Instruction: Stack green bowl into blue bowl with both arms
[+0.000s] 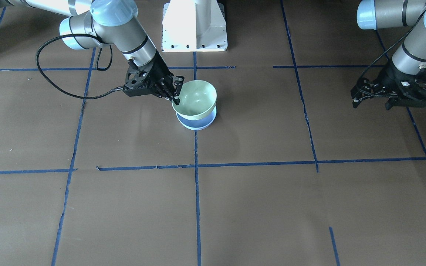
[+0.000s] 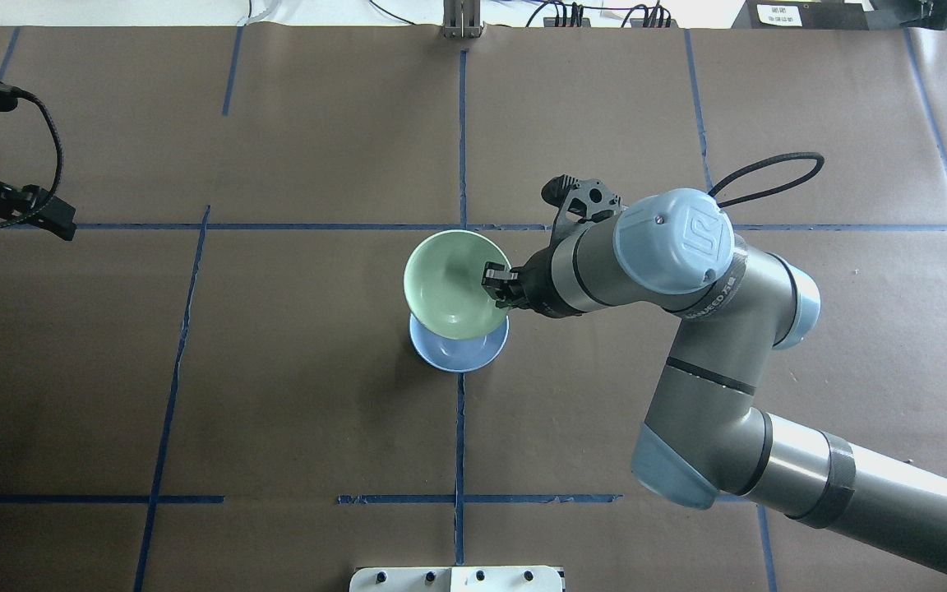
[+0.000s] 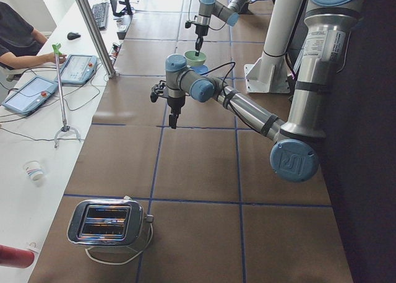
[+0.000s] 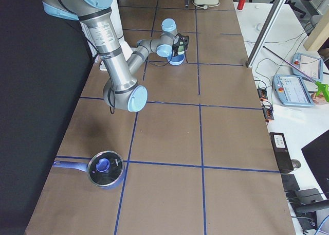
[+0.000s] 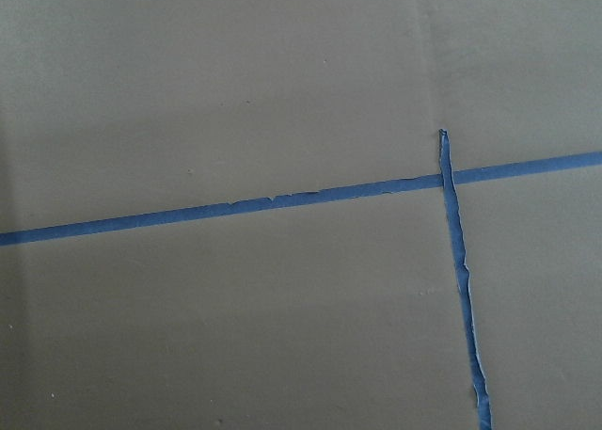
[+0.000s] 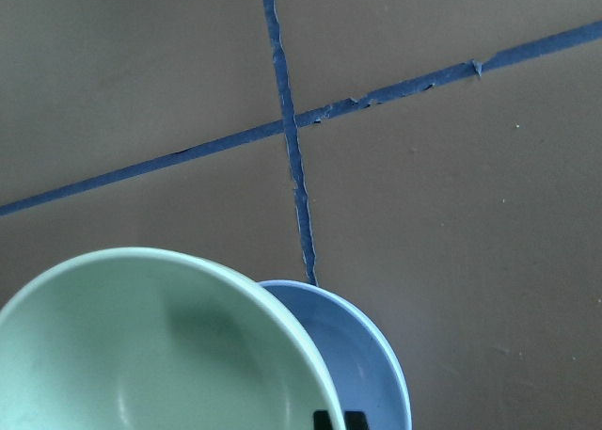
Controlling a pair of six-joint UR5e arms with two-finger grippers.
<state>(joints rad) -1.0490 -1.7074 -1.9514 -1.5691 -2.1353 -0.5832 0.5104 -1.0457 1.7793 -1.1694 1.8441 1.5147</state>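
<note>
The mint-green bowl [image 1: 197, 96] hangs tilted just over the periwinkle-blue bowl [image 1: 197, 122], which stands on the table near the centre tape line. I cannot tell whether the two touch. My right gripper [image 1: 173, 93] is shut on the green bowl's rim, on the side toward my right arm. From overhead the green bowl [image 2: 449, 284] covers most of the blue bowl [image 2: 464, 351], with the right gripper [image 2: 498, 289] at its rim. The right wrist view shows the green bowl [image 6: 141, 355] in front of the blue bowl [image 6: 362, 355]. My left gripper [image 1: 372, 105] is open and empty, far off to the side.
The white pedestal base [image 1: 194, 26] stands behind the bowls. A toaster [image 3: 108, 221] sits at the table's left end and a lidded blue pan [image 4: 105, 168] at its right end. A black cable [image 1: 61, 85] loops beside the right wrist. Blue tape lines cross the brown table cover.
</note>
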